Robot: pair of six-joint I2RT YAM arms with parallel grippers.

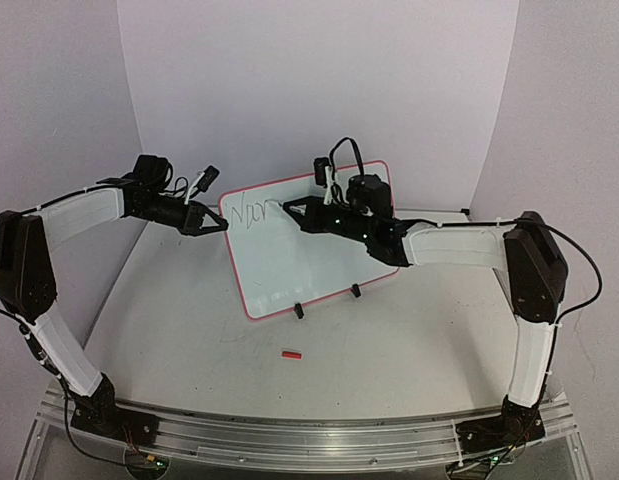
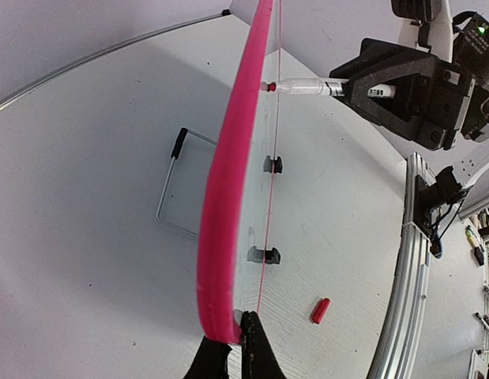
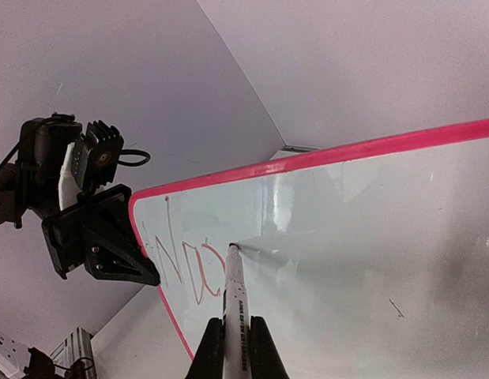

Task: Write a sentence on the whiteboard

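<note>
The whiteboard (image 1: 319, 262) stands tilted on two black clip feet, pink rim (image 2: 225, 197) all round. My left gripper (image 1: 221, 226) is shut on the board's upper left edge, and in the left wrist view its jaws (image 2: 238, 347) pinch the rim. My right gripper (image 1: 297, 214) is shut on a white marker (image 3: 235, 304), whose tip touches the board (image 3: 362, 229) just right of the writing. The sentence (image 3: 185, 264) is a few thin letters, roughly "No" and a curved stroke, at the board's top left (image 1: 257, 212).
A small red marker cap (image 1: 291, 353) lies on the table in front of the board, also visible as the cap (image 2: 321, 310). A wire stand (image 2: 174, 189) lies behind the board. An aluminium rail (image 1: 309, 435) runs along the near edge. Pale walls close the back and sides.
</note>
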